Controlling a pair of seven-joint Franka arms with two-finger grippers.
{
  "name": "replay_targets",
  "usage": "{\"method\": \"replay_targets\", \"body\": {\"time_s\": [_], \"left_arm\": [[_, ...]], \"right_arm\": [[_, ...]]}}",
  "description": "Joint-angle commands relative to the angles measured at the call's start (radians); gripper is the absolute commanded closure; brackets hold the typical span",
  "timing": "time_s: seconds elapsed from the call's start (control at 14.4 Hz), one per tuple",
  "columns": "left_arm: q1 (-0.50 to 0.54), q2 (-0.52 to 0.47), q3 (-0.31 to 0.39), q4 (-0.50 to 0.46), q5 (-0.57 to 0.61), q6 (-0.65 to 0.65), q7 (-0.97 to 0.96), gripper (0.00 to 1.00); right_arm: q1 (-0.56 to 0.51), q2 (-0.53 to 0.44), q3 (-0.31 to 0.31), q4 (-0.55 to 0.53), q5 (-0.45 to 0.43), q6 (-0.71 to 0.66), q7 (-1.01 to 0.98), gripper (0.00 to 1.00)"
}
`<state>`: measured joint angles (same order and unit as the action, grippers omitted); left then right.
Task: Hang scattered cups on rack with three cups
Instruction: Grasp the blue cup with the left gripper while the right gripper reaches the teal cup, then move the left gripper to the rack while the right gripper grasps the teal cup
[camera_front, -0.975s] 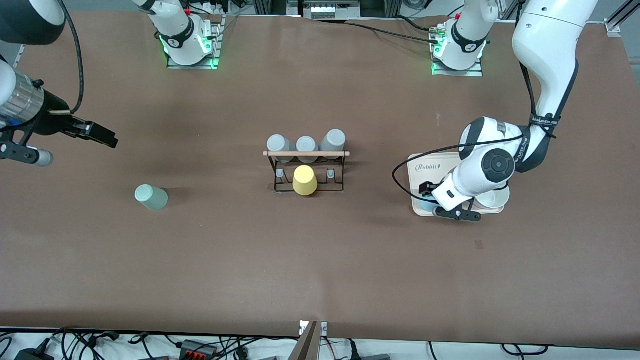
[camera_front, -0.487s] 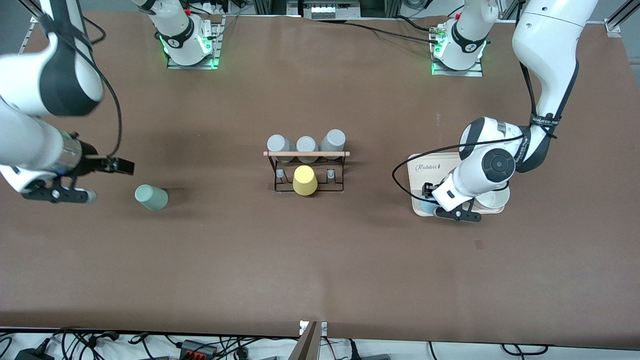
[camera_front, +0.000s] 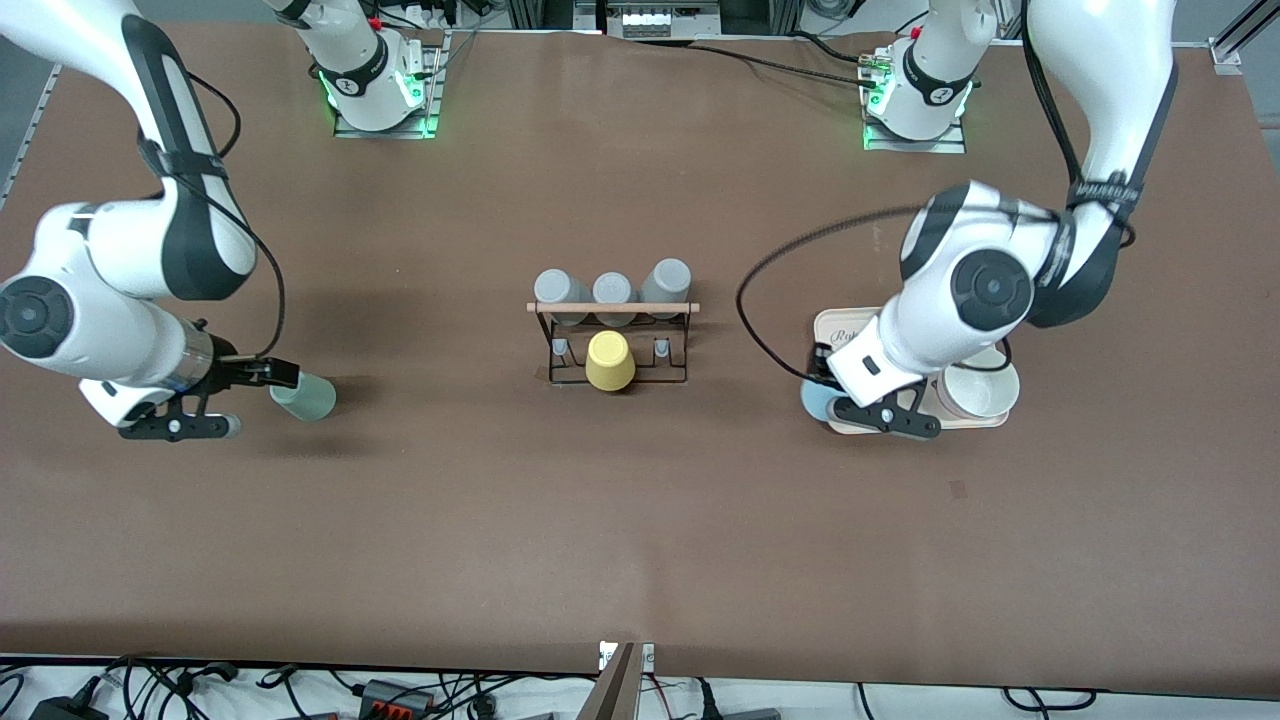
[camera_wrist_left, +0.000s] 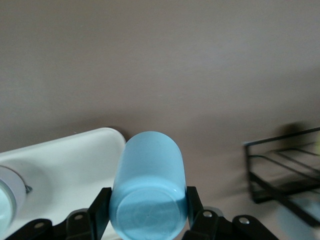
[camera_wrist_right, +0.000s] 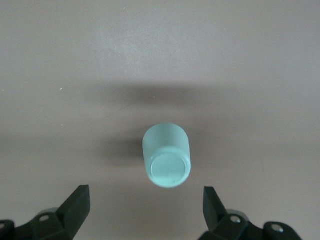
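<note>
The pale mint green cup (camera_front: 305, 397) stands upside down on the table toward the right arm's end. My right gripper (camera_front: 245, 399) is high above it, open, with the cup's base (camera_wrist_right: 166, 162) ahead of the spread fingertips (camera_wrist_right: 79, 200). My left gripper (camera_front: 835, 395) is shut on the light blue cup (camera_front: 814, 401), which it holds over the cream tray's edge on the rack's side. In the left wrist view its fingers (camera_wrist_left: 101, 202) press both sides of the blue cup (camera_wrist_left: 147, 192). The black wire rack (camera_front: 612, 308) stands at the table's middle, apart from both grippers.
Three grey cups (camera_front: 612, 289) hang on the rack's pegs, with a yellow cup (camera_front: 610, 362) nearer the front camera. The cream tray (camera_front: 845, 325) holds a white cup (camera_front: 978, 392). The rack's corner (camera_wrist_left: 280, 170) shows in the left wrist view.
My right arm has swung down and in, so its open gripper is now above the mint cup. My left gripper has moved with the blue cup toward the rack, to the tray's edge.
</note>
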<state>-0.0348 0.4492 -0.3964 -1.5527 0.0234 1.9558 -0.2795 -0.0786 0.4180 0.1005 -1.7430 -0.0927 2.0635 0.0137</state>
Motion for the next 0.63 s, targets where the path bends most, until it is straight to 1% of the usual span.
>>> {"method": "replay_targets", "body": {"time_s": [0.0,0.07,0.14,0.21,0.35,0.42,0.56], "left_arm": [[-0.100,0.020,0.001,0.120,-0.049,-0.066,-0.169,1.00],[-0.135,0.037,0.004,0.137,-0.049,-0.066,-0.244,1.00],[-0.149,0.066,0.004,0.166,-0.049,-0.064,-0.286,1.00],[-0.174,0.103,0.004,0.219,-0.048,-0.064,-0.328,1.00],[-0.244,0.147,0.010,0.281,-0.043,-0.064,-0.406,1.00],[-0.267,0.155,0.011,0.283,-0.042,-0.058,-0.421,1.00],[-0.277,0.172,0.014,0.286,-0.040,-0.052,-0.429,1.00]], "right_arm": [[-0.039,0.019,0.007,-0.071,-0.016,0.136,-0.076,0.00],[-0.046,0.027,0.007,-0.104,-0.016,0.180,-0.089,0.00],[-0.050,0.028,0.007,-0.128,-0.016,0.208,-0.090,0.00],[-0.053,0.030,0.007,-0.156,-0.016,0.240,-0.093,0.00],[-0.053,0.038,0.007,-0.179,-0.016,0.259,-0.092,0.00],[-0.053,0.038,0.007,-0.184,-0.016,0.259,-0.092,0.00],[-0.053,0.045,0.008,-0.194,-0.016,0.267,-0.092,0.00]]}}
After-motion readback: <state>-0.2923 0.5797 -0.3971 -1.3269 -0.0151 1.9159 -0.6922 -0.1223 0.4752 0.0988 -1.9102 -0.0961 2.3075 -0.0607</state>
